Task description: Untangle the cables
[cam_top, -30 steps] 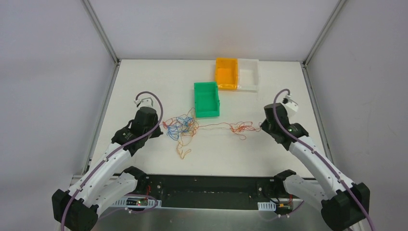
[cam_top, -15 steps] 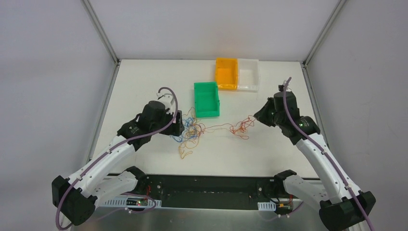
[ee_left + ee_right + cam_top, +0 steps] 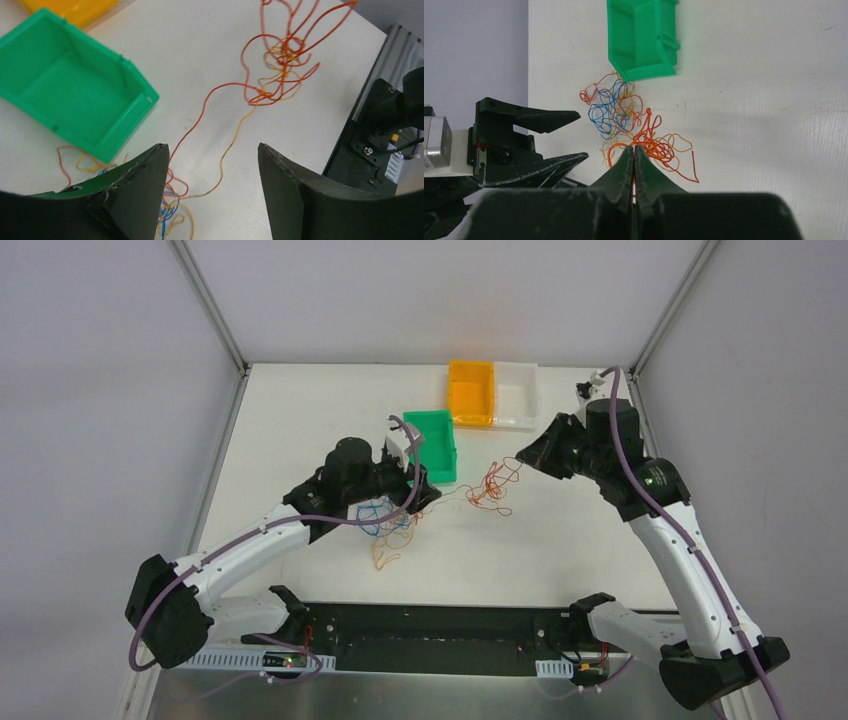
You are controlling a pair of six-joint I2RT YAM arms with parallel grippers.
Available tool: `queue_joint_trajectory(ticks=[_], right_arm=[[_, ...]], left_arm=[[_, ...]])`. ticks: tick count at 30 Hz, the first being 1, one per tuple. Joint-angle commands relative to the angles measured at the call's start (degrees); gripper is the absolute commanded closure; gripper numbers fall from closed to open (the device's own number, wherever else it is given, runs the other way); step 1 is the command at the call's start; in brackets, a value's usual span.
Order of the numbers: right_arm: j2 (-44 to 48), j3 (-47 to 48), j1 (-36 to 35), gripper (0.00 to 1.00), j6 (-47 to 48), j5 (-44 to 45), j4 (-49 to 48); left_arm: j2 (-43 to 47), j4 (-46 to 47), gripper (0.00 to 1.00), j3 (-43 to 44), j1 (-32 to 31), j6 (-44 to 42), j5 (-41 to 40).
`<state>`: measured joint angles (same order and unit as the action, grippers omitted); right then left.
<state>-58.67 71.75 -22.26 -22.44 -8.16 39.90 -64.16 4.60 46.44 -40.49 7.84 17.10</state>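
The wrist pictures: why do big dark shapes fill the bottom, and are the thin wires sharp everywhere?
Left wrist view: the dark shapes are the left gripper, looming because it sits close to the lens; the cables look crisp. Right wrist view: same with the right gripper, its base soft; light is even and shadows are faint. Top view: the cables are hair-thin and the strands hard to separate.

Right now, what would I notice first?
A colourful tangle of cables lies mid-table, on the near side of the green bin. The right gripper pinches a red-orange bunch of them off to the right, while the left gripper hangs open over the rest.
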Motion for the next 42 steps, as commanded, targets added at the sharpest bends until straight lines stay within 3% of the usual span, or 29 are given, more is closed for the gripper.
queue_joint_trajectory(ticks=[1, 7, 22, 24, 26, 28, 31, 36, 39, 42], right_arm=[[-1.29, 3.59, 0.02, 1.0, -0.87, -3.26, 1.68], [-2.7, 4.06, -0.01, 1.0, -1.91, -4.24, 1.36], [-4.08, 3.88, -0.06, 1.0, -3.74, -5.81, -0.42], [-4.08, 3.65, -0.05, 1.0, -3.89, -5.53, -0.53], [-3.97, 3.62, -0.01, 1.0, -3.93, -4.66, -0.4], [-3.35, 3.5, 0.04, 1.0, -4.14, -0.63, 0.11], [-0.14, 2.68, 0.27, 1.0, -4.98, 14.18, 1.86], [5.12, -0.37, 1.48, 1.0, -6.45, 38.19, 4.44], [6.31, -2.46, 2.25, 1.0, -7.94, 45.14, 5.62], [6.72, -4.45, 2.89, 1.0, -8.26, 44.27, 4.93]], left_arm=[[-1.95, 15.57, 0.33, -0.26, -3.45, -8.51, 6.22], [-6.92, 19.66, 0.33, 0.42, -7.11, -16.44, 10.89], [-22.36, 23.04, 0.42, 8.05, -9.4, -14.23, 10.21], [-23.76, 24.31, 0.49, 8.69, -9.51, -13.35, 10.22], [-24.89, 24.72, 0.75, 9.18, -9.45, -12.89, 9.81], [-25.06, 25.18, 1.0, 8.14, -9.48, -12.58, 8.18], [-22.19, 28.38, 1.0, 2.19, -7.94, -9.52, 3.61], [-13.88, 27.28, 1.0, -8.65, -1.92, -0.65, 2.86], [-8.42, 22.65, 1.0, -12.36, -0.86, 1.14, 0.78], [-4.24, 18.57, 1.0, -13.95, -0.37, 1.84, 0.67]])
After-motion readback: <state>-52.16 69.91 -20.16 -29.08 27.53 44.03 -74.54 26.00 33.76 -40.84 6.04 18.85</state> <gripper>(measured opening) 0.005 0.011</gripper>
